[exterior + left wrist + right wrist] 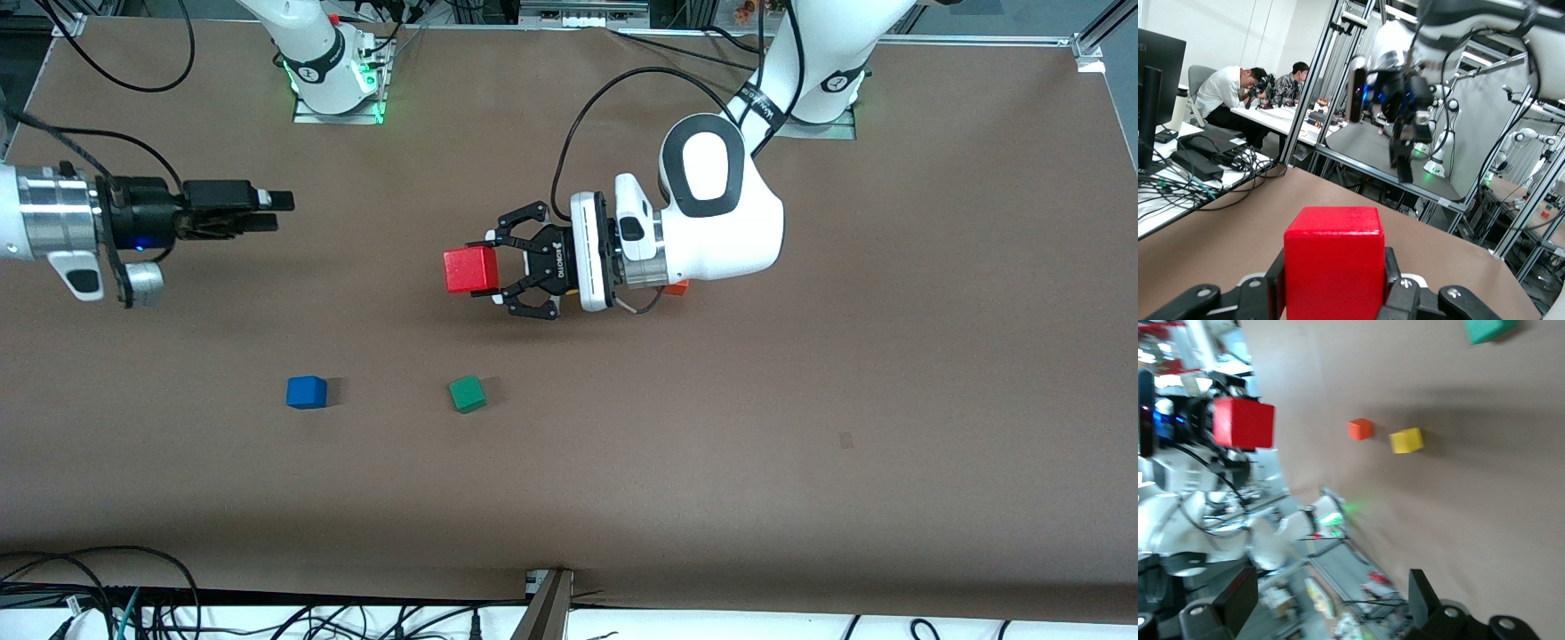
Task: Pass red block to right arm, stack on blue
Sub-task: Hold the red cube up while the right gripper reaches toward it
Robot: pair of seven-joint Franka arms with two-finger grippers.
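While claw-held — bright red block (470, 269)

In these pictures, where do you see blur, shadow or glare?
Front view: sharp; blue cube and green cube cast short shadows. Left wrist view: red block sharp, the distant right gripper blurred. Right wrist view: motion-smeared, its background washed out.

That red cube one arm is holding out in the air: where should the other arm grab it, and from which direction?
Probably by the red block's free half, which sticks out past the left gripper. That gripper clamps two opposite faces, so the open right gripper, slanted down at the right arm's end of the table, should come straight toward the block's outer face and close on the two uncovered sides, top and bottom.
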